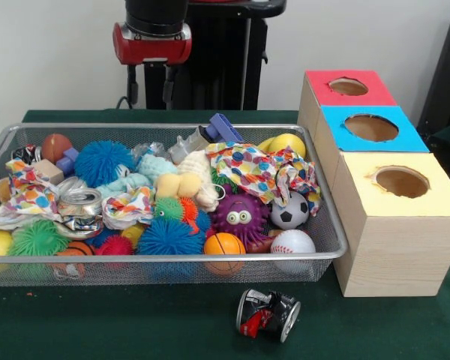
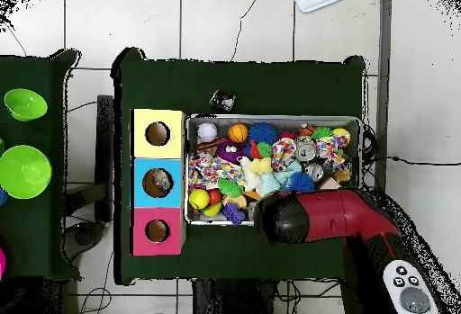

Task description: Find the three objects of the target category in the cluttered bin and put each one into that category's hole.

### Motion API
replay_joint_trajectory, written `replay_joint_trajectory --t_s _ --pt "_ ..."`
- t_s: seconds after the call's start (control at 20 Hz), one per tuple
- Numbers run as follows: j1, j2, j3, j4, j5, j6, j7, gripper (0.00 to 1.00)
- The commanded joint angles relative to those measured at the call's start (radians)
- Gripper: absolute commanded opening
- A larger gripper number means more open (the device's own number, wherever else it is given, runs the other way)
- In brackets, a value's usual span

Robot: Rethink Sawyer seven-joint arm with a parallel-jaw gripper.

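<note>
The wire-mesh bin (image 1: 172,259) is full of toys; it also shows in the overhead view (image 2: 275,118). I see a clear plastic bottle with a bluish label among the clutter in the front view. The red-topped hole (image 1: 348,86) is at the far end of the wooden box row, beside the bin, and shows in the overhead view (image 2: 157,230) too. My gripper (image 1: 150,88) hangs open and empty above the bin's far rim, clear of the toys. In the overhead view the arm's head (image 2: 286,220) hides the gripper.
The blue-topped hole (image 1: 370,127) adjoins the red one and the yellow-topped hole (image 1: 401,181) adjoins the blue one. A crushed dark can (image 1: 268,313) lies on the table outside the bin. Polka-dot paper wads (image 1: 259,169), a silver can (image 1: 80,202) and spiky balls fill the bin. Green bowls (image 2: 22,171) stand on a side table.
</note>
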Motion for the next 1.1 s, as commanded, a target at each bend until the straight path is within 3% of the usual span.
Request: replay_joint_trajectory --t_s 0.05,0.75,1.1 --pt "-0.03 0.05 -0.008 -0.003 -0.095 0.04 -0.102 1.0" --pt "-0.032 0.144 0.01 -0.044 -0.167 -0.053 -0.05 1.0" --pt "-0.054 0.152 0.018 -0.028 -0.184 -0.098 -0.037 1.0"
